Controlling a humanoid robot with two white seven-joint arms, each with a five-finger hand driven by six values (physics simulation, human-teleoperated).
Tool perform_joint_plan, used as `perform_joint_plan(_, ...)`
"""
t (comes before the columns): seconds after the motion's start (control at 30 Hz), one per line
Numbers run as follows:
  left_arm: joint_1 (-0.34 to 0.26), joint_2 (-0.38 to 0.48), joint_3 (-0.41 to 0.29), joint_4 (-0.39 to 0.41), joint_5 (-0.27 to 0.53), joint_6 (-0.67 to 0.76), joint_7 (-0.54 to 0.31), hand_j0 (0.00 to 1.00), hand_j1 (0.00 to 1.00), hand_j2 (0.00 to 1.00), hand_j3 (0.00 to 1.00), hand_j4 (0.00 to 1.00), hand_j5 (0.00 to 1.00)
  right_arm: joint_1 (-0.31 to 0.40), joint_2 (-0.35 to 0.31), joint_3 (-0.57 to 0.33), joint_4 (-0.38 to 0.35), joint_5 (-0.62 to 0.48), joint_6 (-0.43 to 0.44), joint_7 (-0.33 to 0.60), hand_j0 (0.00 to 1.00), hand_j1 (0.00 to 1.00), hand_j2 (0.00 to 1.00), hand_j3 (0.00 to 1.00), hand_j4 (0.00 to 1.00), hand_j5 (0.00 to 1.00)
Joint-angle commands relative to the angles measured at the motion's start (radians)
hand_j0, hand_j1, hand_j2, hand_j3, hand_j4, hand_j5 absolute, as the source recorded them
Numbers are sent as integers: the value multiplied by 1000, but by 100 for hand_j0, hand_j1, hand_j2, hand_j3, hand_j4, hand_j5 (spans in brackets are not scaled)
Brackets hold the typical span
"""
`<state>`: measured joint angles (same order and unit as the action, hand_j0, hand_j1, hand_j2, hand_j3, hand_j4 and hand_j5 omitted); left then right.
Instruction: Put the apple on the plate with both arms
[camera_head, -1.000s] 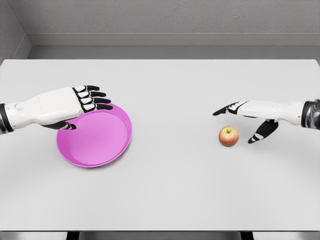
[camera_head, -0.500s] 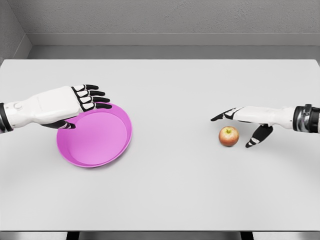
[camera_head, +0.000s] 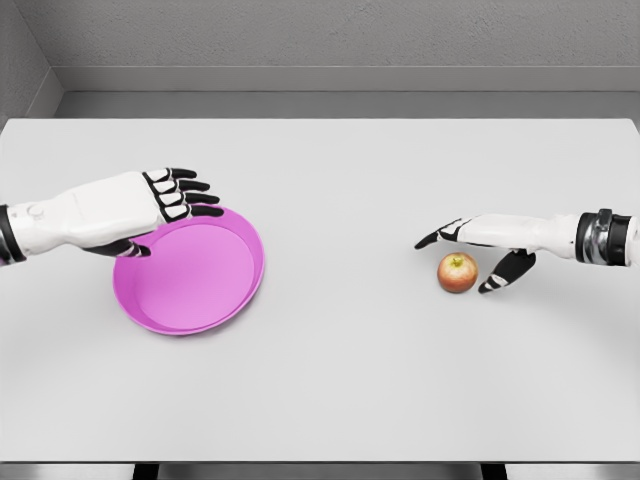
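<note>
The apple sits upright on the white table, well to the right of the pink plate and at about the same depth; a wide stretch of bare tabletop lies between them. It is red and yellow-green, with its stem dimple facing up.

The right hand reaches in from the right edge, palm down, and hangs just behind and to the right of the apple. Its fingers are spread and stretch out past the apple's far side, while the thumb angles down just to the apple's right. Whether any fingertip touches the fruit cannot be told; the hand grips nothing.

The left hand comes in from the left edge and hovers over the plate's far-left rim, well away from the apple. Its 4 fingers are loosely bent and slightly fanned, the thumb tucked below at the rim. Contact with the plate cannot be told, and it holds nothing. The plate lies flat, with nothing in it.
</note>
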<state>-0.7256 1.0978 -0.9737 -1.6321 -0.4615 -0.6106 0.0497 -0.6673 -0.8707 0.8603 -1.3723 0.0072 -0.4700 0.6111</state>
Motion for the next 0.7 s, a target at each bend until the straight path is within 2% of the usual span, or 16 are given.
perform_joint_plan(0.0, 0, 1, 1, 0, 6, 0, 1, 100, 100, 100, 100, 100, 100, 0, -1, 0, -1, -6, 1, 0, 73, 73, 73, 73, 73, 73)
perform_joint_plan(0.23, 2, 1, 1, 0, 7, 0, -1, 100, 100, 100, 100, 100, 100, 3, 4, 2, -2, -6, -19, 0, 69, 69, 69, 69, 69, 69)
perform_joint_plan(0.27, 0, 1, 1, 0, 7, 0, -1, 100, 100, 100, 100, 100, 100, 3, 4, 2, -1, -6, -19, 0, 65, 65, 65, 65, 65, 65)
perform_joint_plan(0.3, 0, 1, 1, 0, 7, 0, 1, 100, 100, 100, 100, 100, 100, 3, 4, 2, -2, -6, -21, 0, 51, 51, 51, 51, 51, 51)
perform_joint_plan(0.37, 0, 1, 1, 0, 6, 0, -1, 100, 100, 100, 100, 100, 100, 3, 4, 2, -1, -6, -33, 0, 42, 42, 42, 42, 42, 42)
perform_joint_plan(0.5, 0, 1, 0, 0, 6, 0, -1, 100, 100, 100, 100, 100, 100, 5, 4, 0, -1, -6, -53, 0, 42, 42, 42, 42, 42, 42)
perform_joint_plan(0.57, 0, 1, 1, 0, 6, 0, 1, 100, 100, 100, 100, 100, 100, 2, 5, -1, -2, -15, -124, 0, 42, 42, 42, 42, 42, 42)
perform_joint_plan(0.67, 0, 1, 1, 0, 6, 0, 1, 100, 100, 100, 100, 100, 100, -3, 21, -1, -28, -53, -141, 0, 42, 42, 42, 42, 42, 42)
